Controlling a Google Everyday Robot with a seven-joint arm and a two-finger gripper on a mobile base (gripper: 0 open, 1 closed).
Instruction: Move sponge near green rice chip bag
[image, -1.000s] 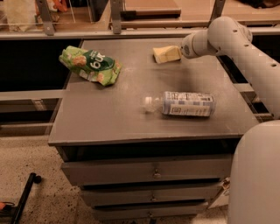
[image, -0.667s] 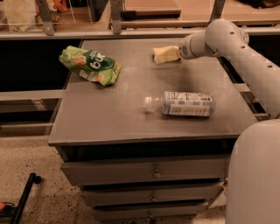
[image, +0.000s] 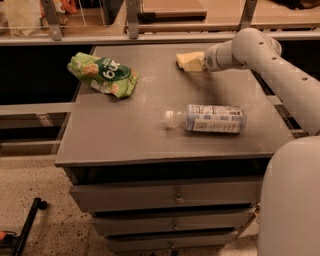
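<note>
The see-through plastic bottle (image: 212, 118) lies on its side on the near right part of the grey flat surface (image: 145, 135). Its cap end points left. A white paper label with small dark print wraps around it, but the print is too small to read. I cannot tell if there is anything inside the bottle.

The shiny green foil chip bag (image: 103, 75) lies at the far left of the surface. It is crumpled and puffy. It has a dark green band with big white letters that I cannot read, and pictures of round pale chips.

The small pale yellow soft sponge (image: 187, 61) sits at the far right of the surface, well apart from the green bag. It looks squashy, with wavy sides.

The pincer (image: 202, 62) is at the sponge's right side, touching it. The pincer is about half open and closing, but I cannot tell if it has hold of the sponge. The smooth, round white robot arm (image: 280, 70) reaches in from the right, low over the surface.

Under the surface are grey metal drawers (image: 175, 197), all pushed in, each with a small knob. A black stick (image: 27, 225) lies on the speckled floor at the near left.
</note>
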